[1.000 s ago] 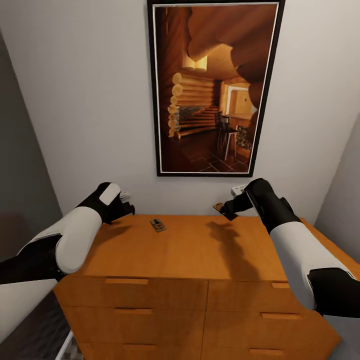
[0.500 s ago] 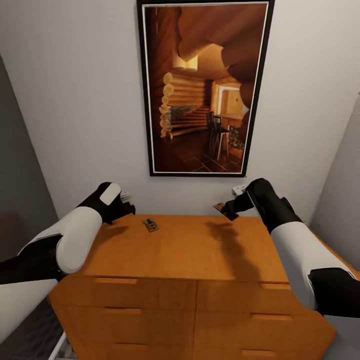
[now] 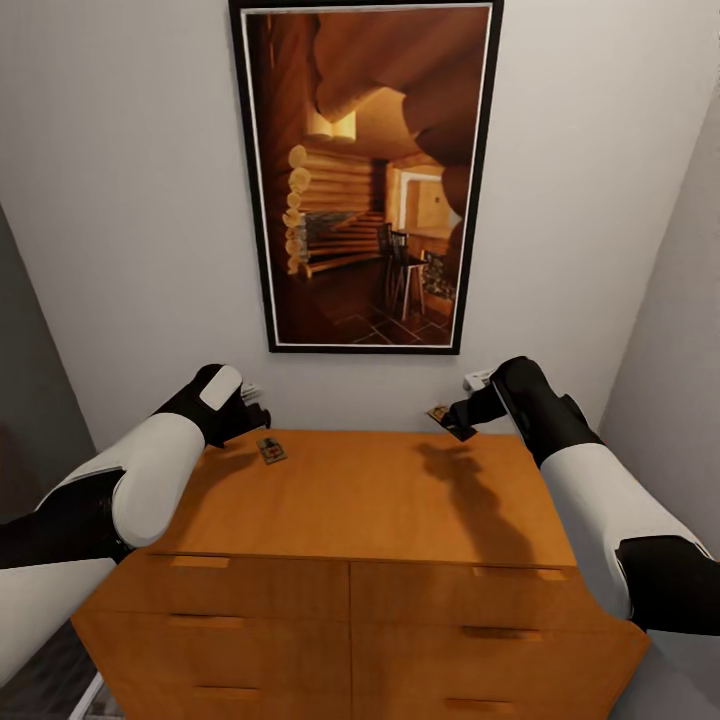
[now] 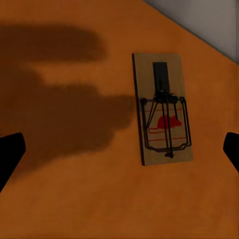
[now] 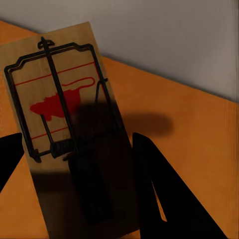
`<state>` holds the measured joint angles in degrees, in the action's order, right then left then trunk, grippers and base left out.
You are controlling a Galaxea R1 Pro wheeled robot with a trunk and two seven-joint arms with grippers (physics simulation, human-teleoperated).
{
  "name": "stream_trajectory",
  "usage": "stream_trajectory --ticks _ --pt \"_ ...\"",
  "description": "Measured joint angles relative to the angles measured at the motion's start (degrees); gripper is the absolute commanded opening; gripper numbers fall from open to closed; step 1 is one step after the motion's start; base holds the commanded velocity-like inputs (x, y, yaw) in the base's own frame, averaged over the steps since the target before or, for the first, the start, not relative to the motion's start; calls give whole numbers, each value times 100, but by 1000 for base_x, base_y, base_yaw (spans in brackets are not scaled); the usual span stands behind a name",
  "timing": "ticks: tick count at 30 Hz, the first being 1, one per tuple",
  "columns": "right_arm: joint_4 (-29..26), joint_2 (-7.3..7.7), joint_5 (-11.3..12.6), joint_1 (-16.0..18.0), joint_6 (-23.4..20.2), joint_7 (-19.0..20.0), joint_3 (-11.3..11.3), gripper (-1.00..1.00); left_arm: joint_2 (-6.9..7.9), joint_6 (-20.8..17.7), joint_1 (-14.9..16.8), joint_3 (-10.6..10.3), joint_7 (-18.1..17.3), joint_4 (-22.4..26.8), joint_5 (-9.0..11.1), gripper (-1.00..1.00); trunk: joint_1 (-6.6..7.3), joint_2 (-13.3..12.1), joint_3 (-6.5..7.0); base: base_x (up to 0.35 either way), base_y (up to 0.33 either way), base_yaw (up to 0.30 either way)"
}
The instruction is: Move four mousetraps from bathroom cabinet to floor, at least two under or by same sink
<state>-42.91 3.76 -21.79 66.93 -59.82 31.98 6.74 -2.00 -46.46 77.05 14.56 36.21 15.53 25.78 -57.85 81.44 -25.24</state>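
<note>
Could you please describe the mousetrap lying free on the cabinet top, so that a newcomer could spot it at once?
Find the orange-brown wooden cabinet below the tall black-framed picture of a log interior. Near its back edge, close to the left gripper, lies a small flat tan mousetrap with dark wire and a red mouse mark. Unlike the mousetrap between the right gripper's fingers, it lies flat and untouched.

framed picture (image 3: 365, 175): black frame, log-cabin interior scene | hangs on pale wall (image 3: 130, 200)
</note>
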Motion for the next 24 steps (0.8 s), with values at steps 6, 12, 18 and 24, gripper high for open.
stream_trajectory --ticks 6,12,18,24 --pt "3 -12 17 1 3 5 0 -100 -11 9 0 1 6 1 4 100 0 0 0 0 -19 152" --pt "3 -27 29 1 4 7 0 -100 -52 -2 -1 1 13 1 -2 100 0 0 0 0 -3 274" --pt "2 -23 32 0 3 8 0 -100 -68 -5 0 1 15 -6 -2 100 0 0 0 0 -1 230" --pt "0 -15 25 0 1 2 0 -100 -88 -10 0 1 15 -7 -1 100 0 0 0 0 0 51"
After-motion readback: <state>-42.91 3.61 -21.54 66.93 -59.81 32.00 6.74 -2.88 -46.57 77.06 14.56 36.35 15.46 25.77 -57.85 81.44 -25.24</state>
